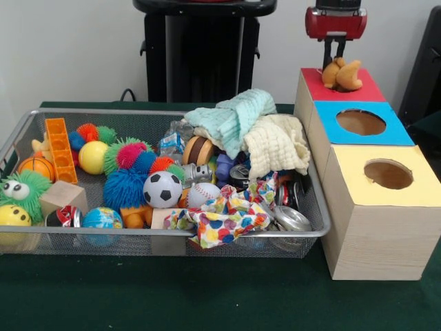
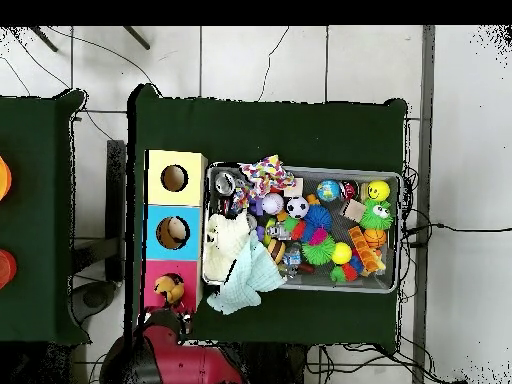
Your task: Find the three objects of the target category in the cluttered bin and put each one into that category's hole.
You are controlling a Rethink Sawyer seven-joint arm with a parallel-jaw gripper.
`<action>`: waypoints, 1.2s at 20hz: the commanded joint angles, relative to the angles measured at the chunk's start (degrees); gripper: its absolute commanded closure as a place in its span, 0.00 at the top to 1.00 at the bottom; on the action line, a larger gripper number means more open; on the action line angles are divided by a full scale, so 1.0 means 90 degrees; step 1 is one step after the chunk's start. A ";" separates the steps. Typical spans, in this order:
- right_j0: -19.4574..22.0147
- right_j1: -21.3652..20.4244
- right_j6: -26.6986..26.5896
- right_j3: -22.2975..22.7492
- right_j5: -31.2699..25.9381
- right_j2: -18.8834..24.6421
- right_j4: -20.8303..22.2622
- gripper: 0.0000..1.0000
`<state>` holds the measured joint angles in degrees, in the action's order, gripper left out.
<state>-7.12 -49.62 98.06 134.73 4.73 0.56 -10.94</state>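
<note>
Front view: gripper (image 1: 335, 58) hangs over far red box (image 1: 342, 85), orange plush (image 1: 342, 74) sitting in its hole, fingers right at plush; clamped or let go, cannot tell. Looks like drop-off step; next needs clean release, lift, back to wire bin (image 1: 27, 127) at left. Three boxes in row: red, blue, yellow.

Overhead view: orange plush (image 2: 167, 291) in red box's hole, something pale in blue box (image 2: 177, 232) hole, yellow box (image 2: 174, 178) hole looks empty. One bin (image 2: 398, 232), packed.
</note>
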 commanded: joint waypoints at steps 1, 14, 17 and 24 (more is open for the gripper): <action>0.0157 0.0290 0.0934 -0.0827 -0.0644 0.0368 -0.0137 0.00; -0.0059 0.0149 0.1088 -0.0831 -0.0920 0.0175 -0.0273 0.00; -0.0043 0.0135 0.1078 -0.0831 -0.0932 0.0180 -0.0247 0.00; 0.0063 0.0120 0.1042 -0.0761 -0.0834 0.0241 -0.0154 0.00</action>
<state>-7.50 -49.50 98.06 133.31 2.08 0.55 -10.94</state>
